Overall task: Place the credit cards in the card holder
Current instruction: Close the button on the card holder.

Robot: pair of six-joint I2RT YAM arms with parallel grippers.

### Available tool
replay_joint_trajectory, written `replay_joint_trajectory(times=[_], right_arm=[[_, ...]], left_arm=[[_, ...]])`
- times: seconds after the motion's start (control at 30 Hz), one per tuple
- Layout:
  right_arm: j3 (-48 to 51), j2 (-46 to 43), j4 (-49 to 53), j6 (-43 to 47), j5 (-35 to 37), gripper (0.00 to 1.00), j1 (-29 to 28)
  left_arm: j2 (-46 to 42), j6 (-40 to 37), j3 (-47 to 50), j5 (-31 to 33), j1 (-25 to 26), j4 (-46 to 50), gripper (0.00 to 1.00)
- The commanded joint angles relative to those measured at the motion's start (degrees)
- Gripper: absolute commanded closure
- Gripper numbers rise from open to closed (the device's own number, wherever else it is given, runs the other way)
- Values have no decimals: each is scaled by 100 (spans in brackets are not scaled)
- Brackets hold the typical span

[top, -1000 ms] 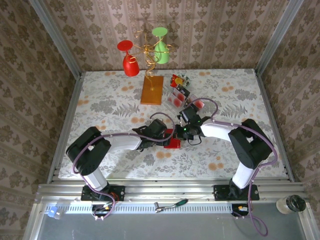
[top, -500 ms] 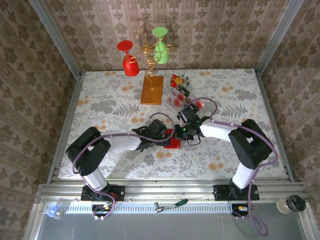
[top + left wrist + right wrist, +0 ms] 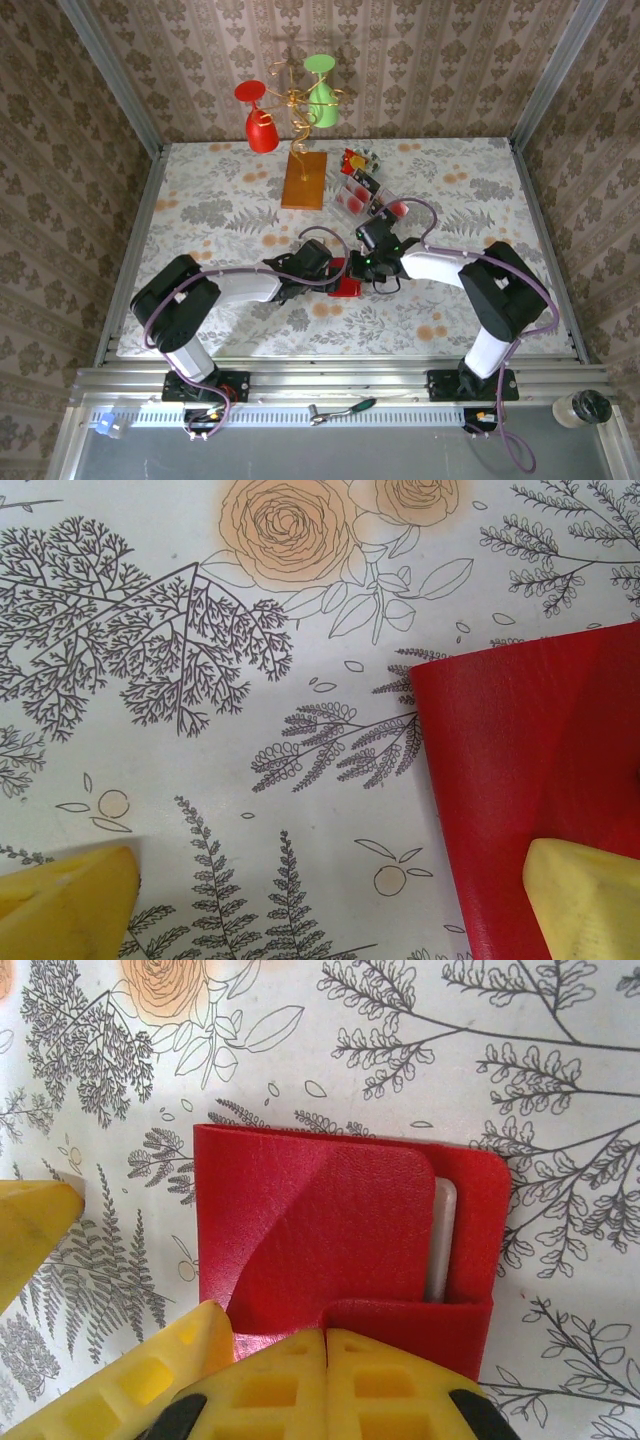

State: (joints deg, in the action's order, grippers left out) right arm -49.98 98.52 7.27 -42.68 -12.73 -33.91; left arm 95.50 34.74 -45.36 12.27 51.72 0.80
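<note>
So the red card holder (image 3: 346, 288) is lying flat on the flowery tablecloth (image 3: 200, 200), about mid-table, with both arms crowded right up to it. The right wrist camera looks straight into it. There's a flap folded across the front, and the thin pale edge of a card (image 3: 441, 1240) peeks out of the pocket beside that flap, tucked in most of the way.

The left gripper (image 3: 320, 905) has its fingers spread wide. One yellow fingertip (image 3: 585, 900) is over the holder's corner and the other is out on bare cloth, well clear of it.

The right gripper (image 3: 367, 262) sits right at the holder's far edge. Chunky yellow finger pieces (image 3: 300, 1385) overlap the holder's near edge in its own camera, and they're pinched together.

Some clear plastic boxes with red things in them sit in a small cluster further back, just right of the wooden slab (image 3: 303, 180).
</note>
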Motion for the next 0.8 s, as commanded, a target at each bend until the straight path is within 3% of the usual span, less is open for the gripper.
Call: replay_joint_trajectory(times=[0.0,0.43,0.77], right_arm=[[646,666,1058,-230,704,100,51],[555,513,711,-271,409,100,58],[90,132,662,-73,-97,94,51]], left_arm=[[-111,-10,-51,-220,47,330,0],[-87,-42,88,-260,-91,317,0],[-5,-2,150,-225,-51,250,0]])
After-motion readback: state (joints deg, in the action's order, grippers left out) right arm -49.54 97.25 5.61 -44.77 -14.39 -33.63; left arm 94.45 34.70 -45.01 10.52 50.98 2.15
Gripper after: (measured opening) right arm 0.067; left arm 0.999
